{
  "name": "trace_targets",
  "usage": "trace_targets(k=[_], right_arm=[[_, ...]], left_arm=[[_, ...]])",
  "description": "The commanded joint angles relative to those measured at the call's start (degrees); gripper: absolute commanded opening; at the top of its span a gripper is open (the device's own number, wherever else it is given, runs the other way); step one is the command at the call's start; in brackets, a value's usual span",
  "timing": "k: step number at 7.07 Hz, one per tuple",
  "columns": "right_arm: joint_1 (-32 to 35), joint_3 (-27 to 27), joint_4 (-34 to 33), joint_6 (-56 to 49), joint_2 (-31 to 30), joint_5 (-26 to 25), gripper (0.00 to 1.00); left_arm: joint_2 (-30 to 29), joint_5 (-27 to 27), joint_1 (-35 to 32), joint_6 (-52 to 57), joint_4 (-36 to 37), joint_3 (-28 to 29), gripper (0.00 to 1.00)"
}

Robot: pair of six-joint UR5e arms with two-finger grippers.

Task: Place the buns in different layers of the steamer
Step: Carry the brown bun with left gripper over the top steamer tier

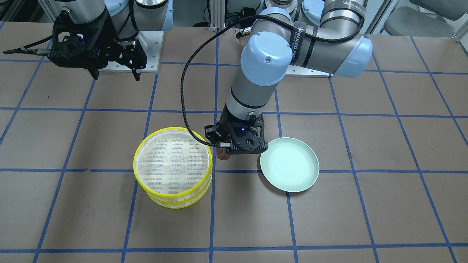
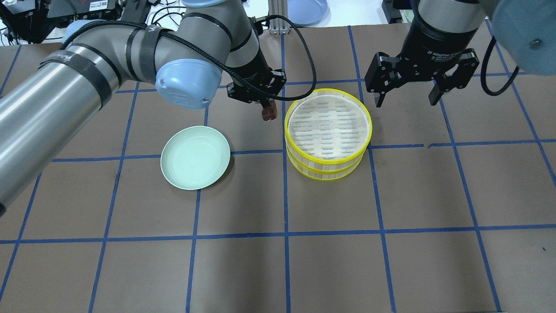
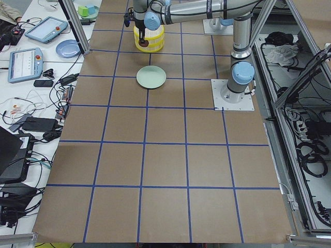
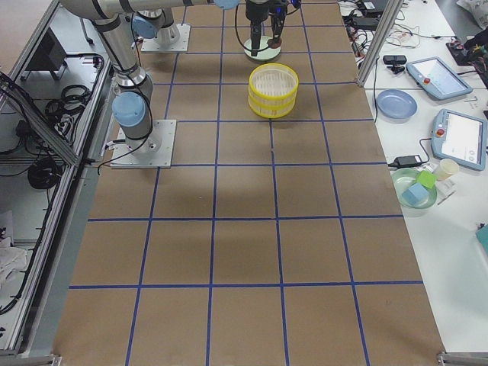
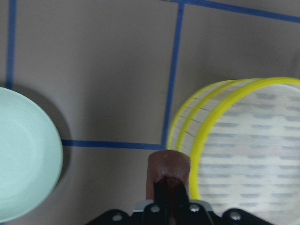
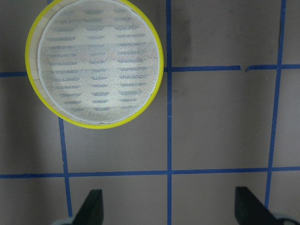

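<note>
Left claw [image 2: 266,105] pinches the brown bun [image 2: 269,114] just beside the steamer [image 2: 329,161], right claw [image 2: 406,103] spread; next, I reckon, carry it over the rim and lower.

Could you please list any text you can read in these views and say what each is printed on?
"WANJEED": white print on the black strap round the left arm; the letters after it are blurred.
"2F Adaptive": on the black housing above the right gripper; the rest is unclear.
Tablet screens: too small to read.
</note>
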Motion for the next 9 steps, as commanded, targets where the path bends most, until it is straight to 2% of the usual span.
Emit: trace_targets(k=[1,2,3,5,6,7,8,9], right_arm=[[-0.07,0.0,-0.19,-0.03,-0.01,-0.58,1.0],[0.11,0.09,0.15,0.06,-0.01,-2.15,1.0],[-0.07,0.18,0.07,0.06,-0.01,-2.08,1.0],[0.11,0.18,0.07,0.06,0.17,-2.17,1.0],[-0.07,0.18,0.07,0.06,0.26,-2.08,1.0],[0.11,0.18,0.07,0.06,0.26,-2.17,1.0],[-0.07,0.18,-0.02,0.06,0.43,-2.08,1.0],[-0.16,0.18,-0.02,0.06,0.52,-2.08,1.0]], left_arm=[[-2.5,-5.35,-3.53,-10.54,5.57,0.11,0.0],[-4.08,-5.88,-4.06,-10.92,7.16,0.11,0.0],[-5.4,-9.62,-4.24,-13.88,9.79,-0.15,0.0],[-7.43,-9.58,-5.2,-13.65,11.66,-0.77,0.0],[-7.7,-9.4,-5.21,-13.3,11.66,-1.64,0.15],[-7.61,-7.05,-5.3,-12.08,11.92,-2.09,0.46],[-7.61,-5.72,-5.38,-11.8,11.92,-2.09,0.63],[-7.61,-5.71,-5.38,-11.71,11.92,-2.09,0.66]])
